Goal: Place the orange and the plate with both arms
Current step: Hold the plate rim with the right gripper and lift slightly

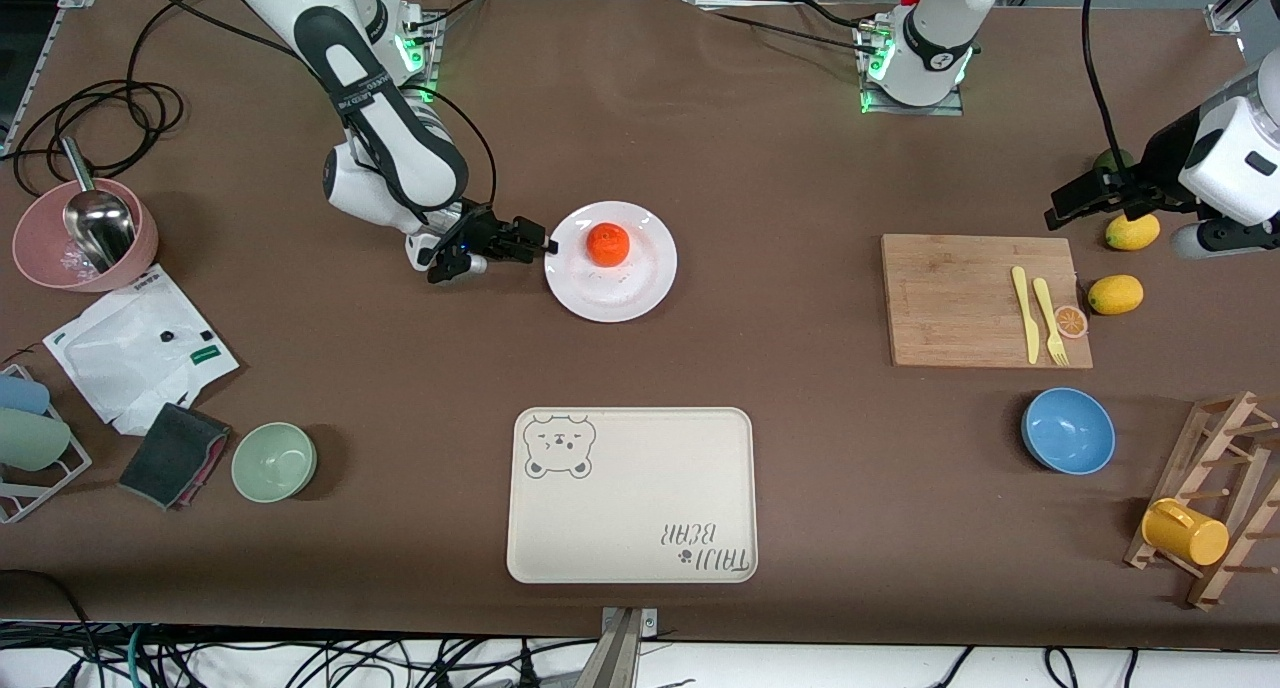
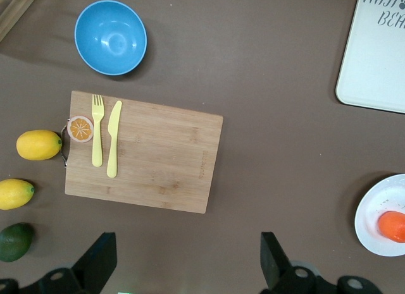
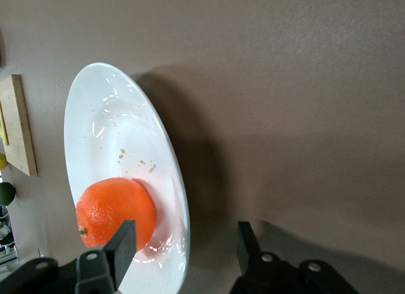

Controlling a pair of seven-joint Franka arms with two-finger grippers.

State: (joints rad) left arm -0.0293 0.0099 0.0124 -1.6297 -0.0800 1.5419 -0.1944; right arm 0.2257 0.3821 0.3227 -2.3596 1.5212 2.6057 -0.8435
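Bear tray [image 1: 630, 493] lies empty low in frame; my open right gripper [image 1: 530, 245] straddles the plate [image 1: 611, 262] rim, left gripper [image 1: 1075, 205] waits open, and tilting could roll the orange [image 1: 607, 244] off.

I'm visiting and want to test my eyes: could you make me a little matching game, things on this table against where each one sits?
Things:
1. orange
2. fork
3. right end effector
4. yellow cup

Places:
A. on the wooden rack
B. at the plate's rim
C. on the plate
D. on the cutting board

Pairs: 1-C, 2-D, 3-B, 4-A
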